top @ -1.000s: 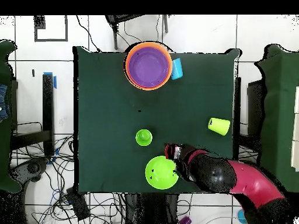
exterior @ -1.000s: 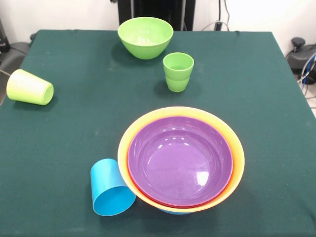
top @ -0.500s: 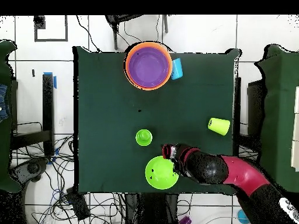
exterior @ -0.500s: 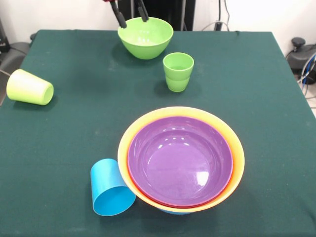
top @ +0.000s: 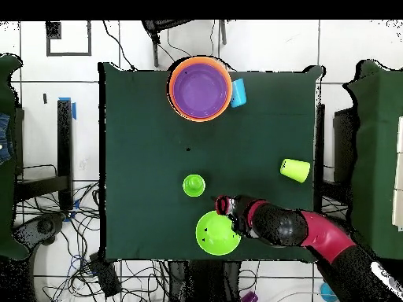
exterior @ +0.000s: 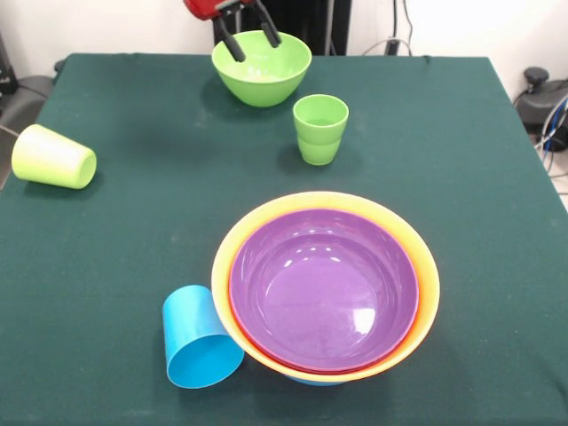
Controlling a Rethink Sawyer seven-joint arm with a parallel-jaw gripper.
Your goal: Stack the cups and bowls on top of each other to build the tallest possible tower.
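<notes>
Since half a second ago the gripper (exterior: 252,39) has dropped lower over the green bowl (exterior: 262,67), fingers spread and empty, straddling its near-left rim. I judge a rim pinch is next. Risk: the glossy wall slips or the bowl tips. The tower (exterior: 325,286) sits near the table's front edge, with the blue cup (exterior: 199,339) touching it.

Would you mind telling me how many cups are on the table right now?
3: the ridged green cup stands upright near the green bowl, the yellow-green cup lies alone, and the blue cup lies against the tower.
</notes>
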